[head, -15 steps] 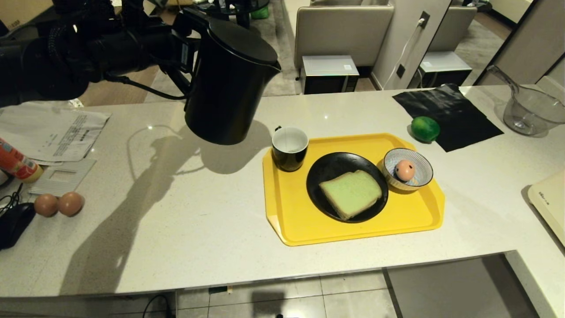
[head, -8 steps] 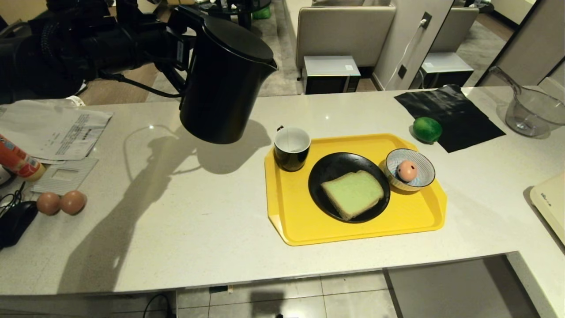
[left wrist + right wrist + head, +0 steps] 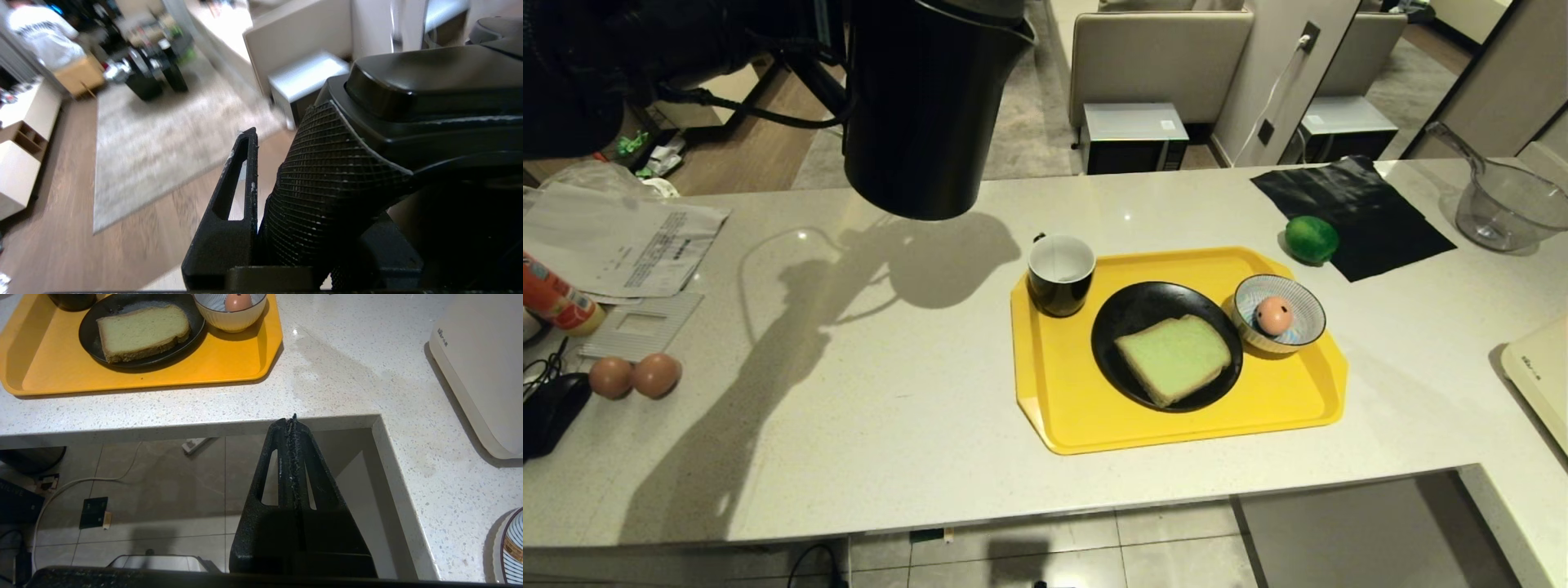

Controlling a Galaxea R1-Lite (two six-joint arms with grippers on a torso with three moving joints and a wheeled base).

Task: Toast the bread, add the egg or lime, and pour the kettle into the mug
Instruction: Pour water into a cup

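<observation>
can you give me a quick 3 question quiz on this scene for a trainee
1. True or false: the kettle stands on the counter.
2. Which holds the egg? A the black plate B the striped bowl C the mug
3. Fill in: the lime lies off the tray, beside a black ____.

Key:
1. False: the left tool, shut on its handle, holds it in the air, left of the mug.
2. B
3. sheet
</observation>
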